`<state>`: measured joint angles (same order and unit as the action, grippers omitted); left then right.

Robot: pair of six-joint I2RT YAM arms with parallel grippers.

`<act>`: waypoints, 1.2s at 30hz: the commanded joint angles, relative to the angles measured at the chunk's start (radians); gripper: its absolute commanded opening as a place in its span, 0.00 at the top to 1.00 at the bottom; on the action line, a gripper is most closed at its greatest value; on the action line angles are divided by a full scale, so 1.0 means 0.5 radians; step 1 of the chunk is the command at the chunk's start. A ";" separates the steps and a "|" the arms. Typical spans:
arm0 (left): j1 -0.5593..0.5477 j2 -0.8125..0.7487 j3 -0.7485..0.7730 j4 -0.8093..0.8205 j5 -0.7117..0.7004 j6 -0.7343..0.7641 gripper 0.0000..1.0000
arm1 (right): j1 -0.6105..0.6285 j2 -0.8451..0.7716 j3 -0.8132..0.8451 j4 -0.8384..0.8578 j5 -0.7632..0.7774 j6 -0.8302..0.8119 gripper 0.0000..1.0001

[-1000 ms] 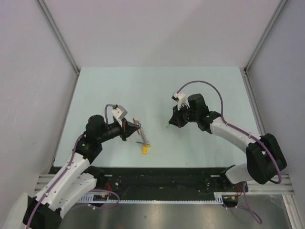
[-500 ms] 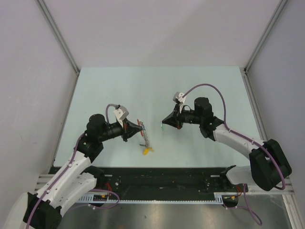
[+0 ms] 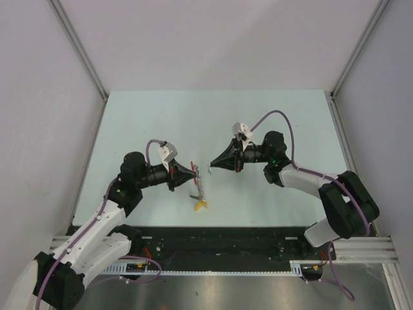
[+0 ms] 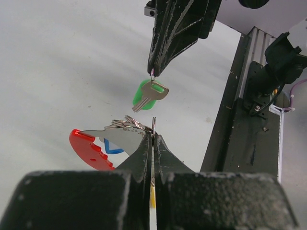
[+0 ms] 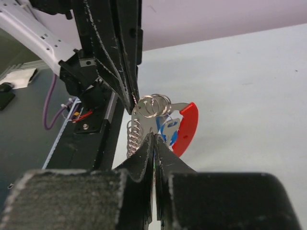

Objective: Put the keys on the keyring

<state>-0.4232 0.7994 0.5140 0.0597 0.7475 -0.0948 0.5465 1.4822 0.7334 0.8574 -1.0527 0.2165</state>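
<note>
Progress looks about halfway: my left gripper (image 4: 153, 139) pinches the keyring (image 4: 125, 125), with the blue key (image 4: 112, 146) seemingly on it already. Just ahead of those fingertips, my right gripper (image 4: 154, 71) clamps the green key (image 4: 148, 94), not yet threaded.

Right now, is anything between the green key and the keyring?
Nothing: in the left wrist view a bare gap separates the green key from the keyring, only table behind.

your top camera looked down from high behind the near edge over the whole table (image 3: 271, 110), while each wrist camera peered close along its own jaws, facing the other, all three sharing the keyring (image 3: 199, 187).
</note>
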 commanded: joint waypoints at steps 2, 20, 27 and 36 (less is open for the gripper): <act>-0.006 0.027 0.015 0.166 0.116 0.042 1.00 | 0.030 0.106 0.101 0.451 -0.186 0.135 1.00; -0.006 0.036 0.027 0.157 0.137 0.079 1.00 | 0.104 0.303 0.230 0.546 -0.239 0.178 1.00; -0.006 0.033 0.021 0.157 0.140 0.079 1.00 | 0.104 0.327 0.260 0.546 -0.263 0.187 1.00; -0.006 0.030 0.024 0.160 0.134 0.073 1.00 | 0.116 0.355 0.276 0.552 -0.309 0.202 1.00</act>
<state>-0.4232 0.8265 0.5140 0.0883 0.7891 -0.0776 0.5983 1.6489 0.8330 1.0809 -1.1839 0.3141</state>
